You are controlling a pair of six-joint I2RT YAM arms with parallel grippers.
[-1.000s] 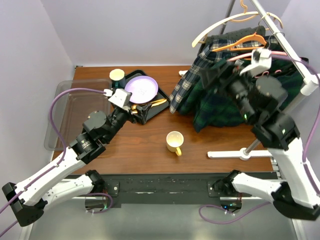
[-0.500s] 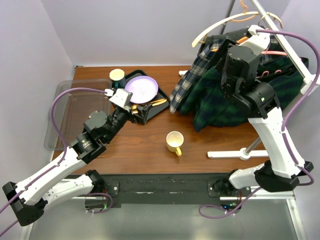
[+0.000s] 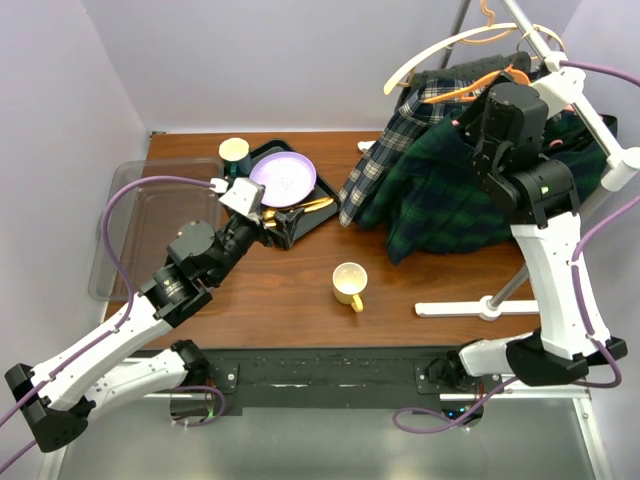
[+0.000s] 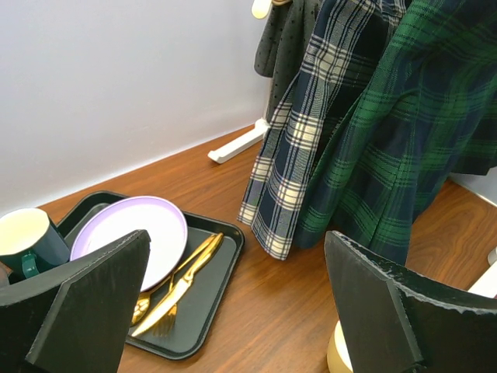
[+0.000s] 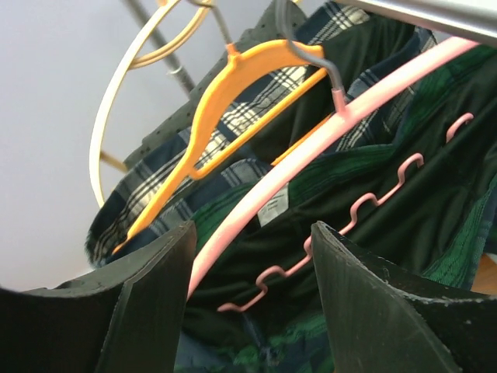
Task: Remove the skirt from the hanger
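The right gripper (image 5: 250,233) is holding its fingers apart with the pink hanger (image 5: 311,167) showing in the gap between them. Only the right wrist view is revealing this, since from above the arm is hiding those fingers. The green plaid skirt (image 5: 404,194) is hanging on that hanger over the table's far right corner, while the left gripper (image 4: 237,237) is hovering spread wide beside the black tray (image 4: 203,311) near the far edge.

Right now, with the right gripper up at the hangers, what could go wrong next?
The right gripper is open at the pink hanger, and the orange hanger hangs close beside it; closing might catch both. The green skirt lies against the navy plaid skirt, so pulling may drag that one too. A hard tug might rock the rack.
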